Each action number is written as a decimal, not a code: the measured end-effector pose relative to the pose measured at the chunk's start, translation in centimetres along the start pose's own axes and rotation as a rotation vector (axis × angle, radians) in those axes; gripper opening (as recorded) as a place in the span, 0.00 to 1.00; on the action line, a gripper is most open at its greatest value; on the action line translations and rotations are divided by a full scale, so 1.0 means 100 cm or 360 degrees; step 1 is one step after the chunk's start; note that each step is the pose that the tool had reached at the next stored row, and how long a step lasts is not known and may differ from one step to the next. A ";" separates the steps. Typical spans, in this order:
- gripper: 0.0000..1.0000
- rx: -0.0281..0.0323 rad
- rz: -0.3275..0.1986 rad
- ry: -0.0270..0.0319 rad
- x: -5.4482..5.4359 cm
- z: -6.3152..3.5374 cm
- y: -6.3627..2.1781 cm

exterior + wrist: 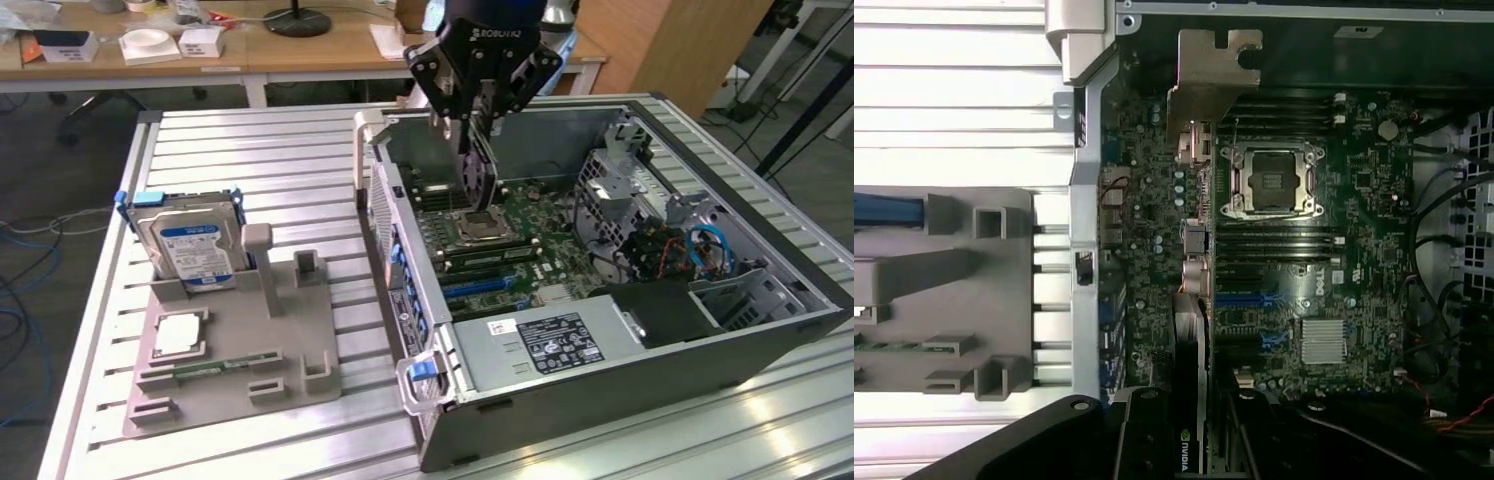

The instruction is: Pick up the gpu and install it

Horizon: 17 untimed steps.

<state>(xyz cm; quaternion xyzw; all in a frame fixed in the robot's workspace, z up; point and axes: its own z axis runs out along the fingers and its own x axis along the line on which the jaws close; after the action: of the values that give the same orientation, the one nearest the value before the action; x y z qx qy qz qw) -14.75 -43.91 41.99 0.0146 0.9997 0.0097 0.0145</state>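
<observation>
Your claw (466, 124) grips the gpu (481, 180) upright above the motherboard (534, 250); installing it calls for a straight, gentle push down

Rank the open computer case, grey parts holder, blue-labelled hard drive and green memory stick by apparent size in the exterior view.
Largest to smallest:
1. open black metal computer case
2. flat grey plastic parts holder
3. blue-labelled silver hard drive
4. narrow green memory stick
All gaps are plain; nearness changes nothing.
</observation>
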 end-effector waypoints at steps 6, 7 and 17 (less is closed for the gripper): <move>0.26 -0.00003 -0.0007 0.00001 -0.006 0.0002 0.0014; 0.26 -0.00004 -0.0008 0.00001 -0.007 0.0003 0.0016; 0.26 -0.00006 -0.0020 0.00003 -0.018 0.0006 0.0044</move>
<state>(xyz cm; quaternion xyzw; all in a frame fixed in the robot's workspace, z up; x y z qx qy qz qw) -12.97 -43.52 41.99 0.0081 0.9998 0.0098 0.0145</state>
